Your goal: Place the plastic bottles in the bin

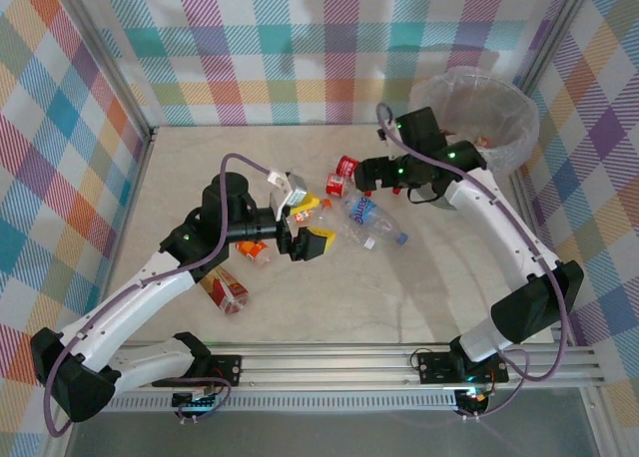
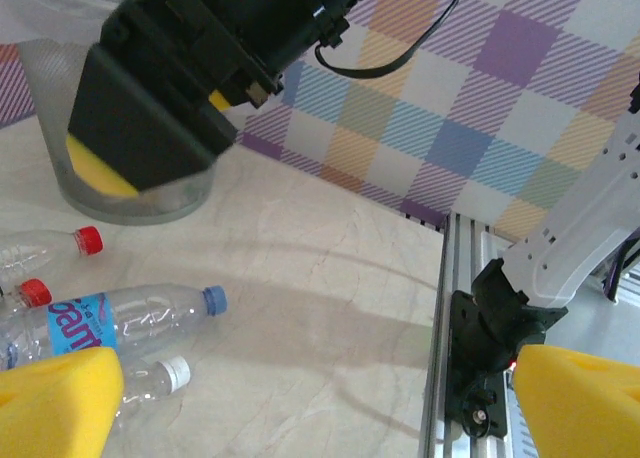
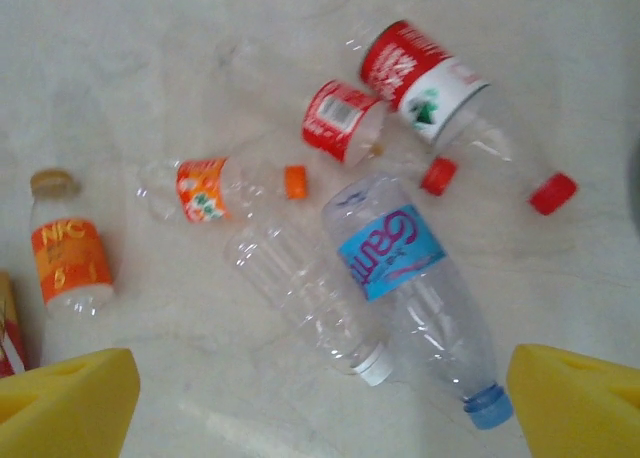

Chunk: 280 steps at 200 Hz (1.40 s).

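Directly beneath your right gripper (image 3: 325, 388), its yellow pads (image 3: 70, 403) standing wide apart with nothing between them, lies the blue-labelled bottle (image 3: 415, 298). It is flat on the table (image 3: 150, 58), with its blue cap (image 3: 487, 406) close by one pad and its base angled away across the gap. Its long axis runs diagonally to the line between the pads, so you would likely need a wrist turn before the jaws can close square across the body.

Just beside it, perhaps touching and roughly parallel, is a white-capped clear bottle (image 3: 300, 278) — the likeliest thing to get pinched along with it.

Farther ahead of the fingers lie an orange-capped bottle (image 3: 215, 188), a short red-labelled bottle (image 3: 345, 118) and a red-and-white-labelled bottle (image 3: 425, 73). A brown-capped bottle (image 3: 65, 258) sits off to one side.

Your left gripper (image 1: 312, 239), also open and empty, hovers at the opposite side of the same cluster, near enough to crowd a descent.

Farthest off, behind the right gripper on its own arm's side, stands the bin (image 1: 526, 128) — so the right arm looks better placed for both pick and drop.
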Each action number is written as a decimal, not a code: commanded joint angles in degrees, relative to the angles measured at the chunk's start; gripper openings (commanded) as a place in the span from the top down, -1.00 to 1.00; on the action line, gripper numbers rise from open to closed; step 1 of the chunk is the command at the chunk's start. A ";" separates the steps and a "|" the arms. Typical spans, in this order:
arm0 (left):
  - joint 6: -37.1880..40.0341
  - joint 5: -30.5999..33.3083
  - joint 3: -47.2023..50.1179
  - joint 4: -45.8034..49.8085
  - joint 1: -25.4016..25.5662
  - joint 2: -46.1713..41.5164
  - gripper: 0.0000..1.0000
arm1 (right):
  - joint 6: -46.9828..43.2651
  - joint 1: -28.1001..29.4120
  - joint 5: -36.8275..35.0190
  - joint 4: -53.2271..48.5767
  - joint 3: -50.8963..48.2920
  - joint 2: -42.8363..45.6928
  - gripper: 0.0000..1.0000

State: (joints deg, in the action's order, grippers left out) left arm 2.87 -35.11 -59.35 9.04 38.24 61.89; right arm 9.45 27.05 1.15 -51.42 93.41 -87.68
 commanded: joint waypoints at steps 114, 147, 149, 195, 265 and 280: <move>5.88 9.72 2.72 23.92 1.44 -17.91 -1.00 | -10.15 10.39 -1.06 2.99 -3.58 -14.17 -0.32; 3.32 11.07 7.09 22.43 1.44 -22.61 -1.00 | -11.25 10.90 -2.58 3.24 -3.82 -17.85 -0.31; 3.18 11.04 7.31 22.32 1.45 -22.76 -1.00 | -11.31 10.92 -2.85 3.32 -3.80 -17.98 -0.31; 2.31 11.91 8.87 21.82 1.42 -23.83 -1.00 | -12.13 11.36 -6.06 3.68 -3.82 -21.19 -0.27; 1.80 12.08 10.88 20.54 1.47 -24.30 -1.00 | -11.56 11.45 -5.27 5.00 -4.47 -23.64 -0.24; 1.74 12.22 11.32 20.27 1.49 -24.64 -1.00 | -11.52 11.53 -5.38 5.14 -4.47 -24.38 -0.24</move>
State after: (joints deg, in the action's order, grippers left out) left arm 5.37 -23.20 -49.19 30.98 38.94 38.41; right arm -1.41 37.98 -4.08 -46.81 89.67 -110.02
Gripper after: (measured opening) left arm 0.997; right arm 0.619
